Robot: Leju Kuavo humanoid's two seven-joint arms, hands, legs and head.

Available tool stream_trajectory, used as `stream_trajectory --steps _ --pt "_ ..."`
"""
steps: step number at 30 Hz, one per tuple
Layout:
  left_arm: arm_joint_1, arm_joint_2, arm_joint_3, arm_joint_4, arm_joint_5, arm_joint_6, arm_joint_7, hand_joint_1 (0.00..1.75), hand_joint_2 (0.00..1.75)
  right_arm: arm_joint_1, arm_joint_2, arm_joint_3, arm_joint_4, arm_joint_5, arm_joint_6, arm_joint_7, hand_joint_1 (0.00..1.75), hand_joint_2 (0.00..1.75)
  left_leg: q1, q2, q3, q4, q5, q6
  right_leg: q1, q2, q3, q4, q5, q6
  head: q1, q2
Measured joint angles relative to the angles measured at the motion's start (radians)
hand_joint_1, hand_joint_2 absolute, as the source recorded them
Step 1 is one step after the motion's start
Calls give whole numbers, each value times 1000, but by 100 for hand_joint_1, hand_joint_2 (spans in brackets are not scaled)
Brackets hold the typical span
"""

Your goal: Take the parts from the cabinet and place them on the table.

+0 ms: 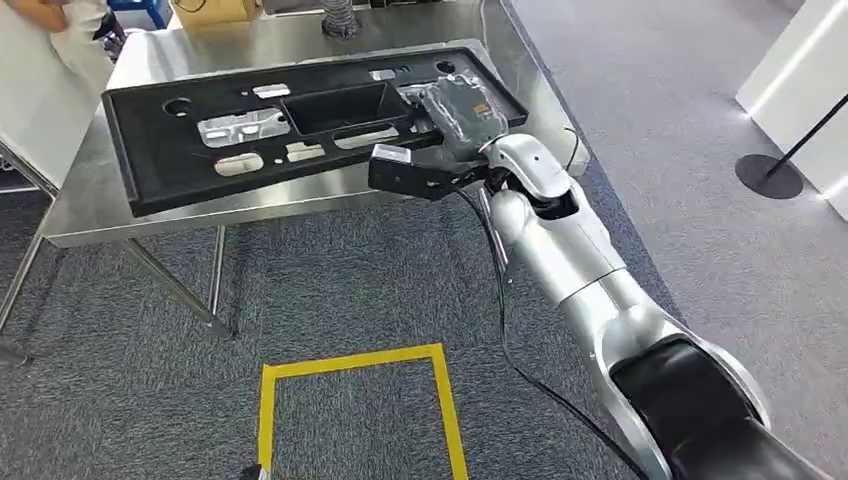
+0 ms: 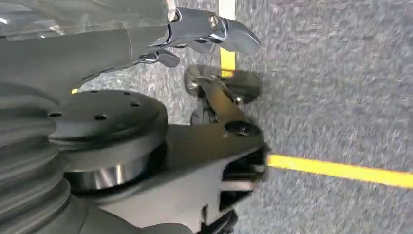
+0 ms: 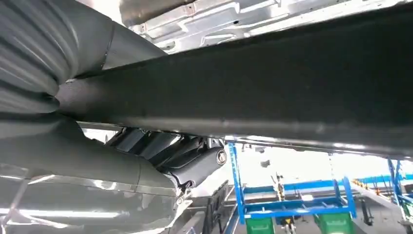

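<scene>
A long black panel (image 1: 160, 150) with several cutouts lies across the steel table (image 1: 300, 50). My right hand (image 1: 462, 118) reaches over the table's near edge and grips the panel's near edge toward its right end. In the right wrist view the panel's dark edge (image 3: 292, 87) runs between the grey thumb side above it and the dark fingers (image 3: 190, 158) beneath it, so the hand grips that edge. My left hand (image 2: 195, 34) hangs over the carpet with its pale fingers spread and nothing in them.
A person (image 1: 60, 20) stands at the table's far left corner, and a cardboard box (image 1: 215, 10) sits at the back. A yellow tape square (image 1: 350, 365) marks the carpet before the table. A stanchion base (image 1: 768, 175) stands at right. Blue racks (image 3: 292, 204) stand beyond.
</scene>
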Motion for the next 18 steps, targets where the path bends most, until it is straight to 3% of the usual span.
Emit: stream_trajectory --steps 1,3,6,7,8,9,11,12,13,14,16,17,18 --pt "0 0 0 0 0 0 0 0 175 -1 0 0 0 0 0 0 175 175 0 0 41 -101 58 5 0 0 11 2 -10 3 0 0" --pt "0 0 0 0 0 0 0 0 175 -4 0 0 1 0 0 0 175 175 -8 0 73 -164 54 15 6 2 11 7 -19 13 2 0" --pt "-1 1 0 0 0 0 0 0 175 -4 0 2 2 0 0 0 175 175 -8 -2 69 -165 47 31 4 1 11 0 -21 26 3 0" --pt "0 1 0 0 0 0 0 0 175 -5 1 2 1 0 0 0 175 175 0 -1 77 -176 49 38 4 0 10 4 -29 32 3 0" --pt "0 1 1 0 1 0 -1 0 175 -7 1 2 1 0 0 0 175 175 -1 -1 83 -178 47 42 2 -3 0 33 -42 38 5 0" --pt "-1 1 1 0 3 -1 -2 0 175 -11 1 2 2 0 0 0 175 175 -1 0 84 -178 45 48 0 -3 -32 95 -71 43 6 0" --pt "-1 1 1 0 6 -3 -4 0 175 -10 1 3 5 0 1 0 175 175 -1 0 89 -178 38 52 -3 -3 -130 268 -137 51 6 0" --pt "1 2 2 0 8 -3 -4 0 175 -7 1 6 8 3 2 0 175 175 -1 0 94 -177 33 52 -5 -3 -175 335 -144 53 7 0" --pt "3 2 2 0 8 -3 -4 0 175 -4 1 8 10 5 2 1 175 175 -1 -2 99 -177 29 51 -8 -3 -188 336 -124 54 6 0" --pt "5 2 2 0 8 -3 -4 0 175 -2 1 11 12 7 2 1 175 175 -1 -3 107 -177 23 50 -10 -3 -176 292 -82 53 7 0" --pt "7 2 3 0 9 -5 -6 0 175 -3 3 16 13 10 2 1 175 175 -1 -5 126 -174 9 44 -10 -4 -103 107 34 46 7 0" --pt "8 2 4 0 10 -6 -6 0 175 -3 4 17 14 13 2 1 175 175 -1 -6 132 -174 1 39 -8 -7 -74 30 59 39 8 0" --pt "8 1 5 0 11 -8 -8 0 175 -6 9 19 17 16 2 1 175 175 -6 -6 130 -171 -3 31 0 -8 -61 17 44 35 4 0"
